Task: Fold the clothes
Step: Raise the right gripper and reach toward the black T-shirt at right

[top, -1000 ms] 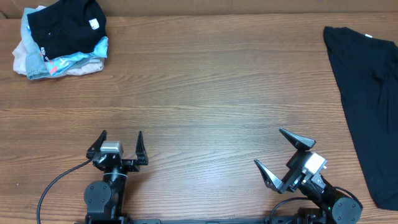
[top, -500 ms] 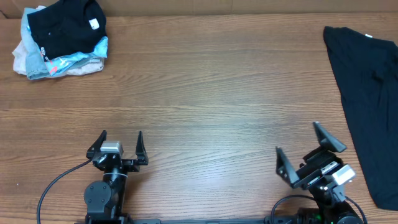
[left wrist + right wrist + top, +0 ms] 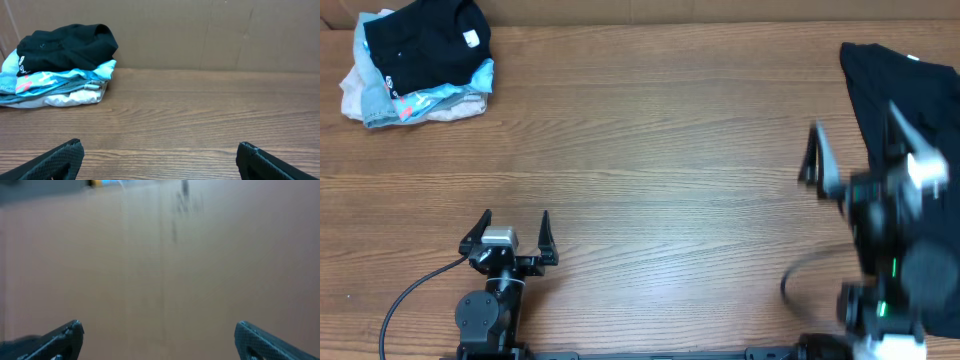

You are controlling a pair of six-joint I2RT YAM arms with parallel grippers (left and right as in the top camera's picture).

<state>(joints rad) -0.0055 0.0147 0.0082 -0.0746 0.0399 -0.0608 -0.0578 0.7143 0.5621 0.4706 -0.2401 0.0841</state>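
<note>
**Black shirt at the three o'clock edge, both jaws wide and empty**

Starting at the right gripper (image 3: pixel 857 150): its jaws are spread wide with nothing between them. In the overhead view it is blurred, standing at about three o'clock over the inner edge of the black T-shirt (image 3: pixel 920 95). Its own camera shows only the two fingertips and a smeared brown board (image 3: pixel 160 255), so I can't judge its height above the cloth.

The left gripper (image 3: pixel 515 222) sits at seven o'clock, jaws also fully apart and empty, pointing toward twelve.

The T-shirt lies loosely spread along the table's (image 3: pixel 650 150) right edge, running from about one to four o'clock and partly out of view. A pile (image 3: pixel 415 65) of other garments rests well apart at eleven o'clock.

As I read it, the step in hand is fetching the shirt to the centre. I'd come down on a single edge layer near the shoulder, pinch thin, then drag toward nine o'clock slowly so the soft fabric flattens rather than bunches. The left arm should wait to take the opposite corner.
</note>
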